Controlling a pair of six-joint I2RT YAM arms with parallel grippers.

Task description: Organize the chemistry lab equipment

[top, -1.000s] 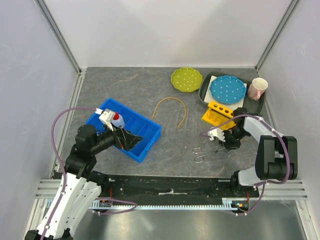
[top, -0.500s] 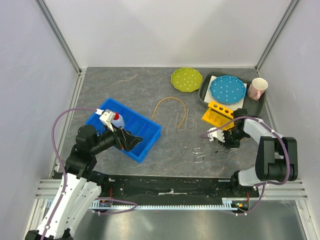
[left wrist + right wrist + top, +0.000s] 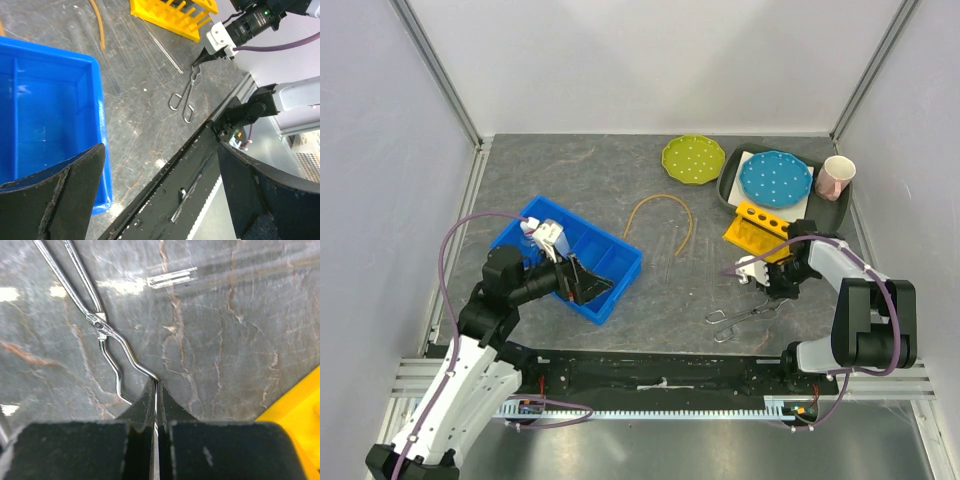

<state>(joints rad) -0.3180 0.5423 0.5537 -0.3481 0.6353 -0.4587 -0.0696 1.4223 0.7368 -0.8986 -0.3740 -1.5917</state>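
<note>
Since the earlier frame, the tongs (image 3: 740, 317) have slid slightly toward the table's (image 3: 620, 175) near edge, and the right claw (image 3: 777, 296) has pinched fully shut on their tip. The left claw (image 3: 585, 285) hangs wide open and empty over the bin (image 3: 610, 250).

On the left wrist view, the tongs (image 3: 187, 92) lie on the table (image 3: 135, 115) beside the bin (image 3: 45, 100).

On the right wrist view, the right claw's fingers (image 3: 142, 405) clamp one wire end of the tongs (image 3: 105, 335). A glass tube (image 3: 170, 278) lies beyond.
</note>
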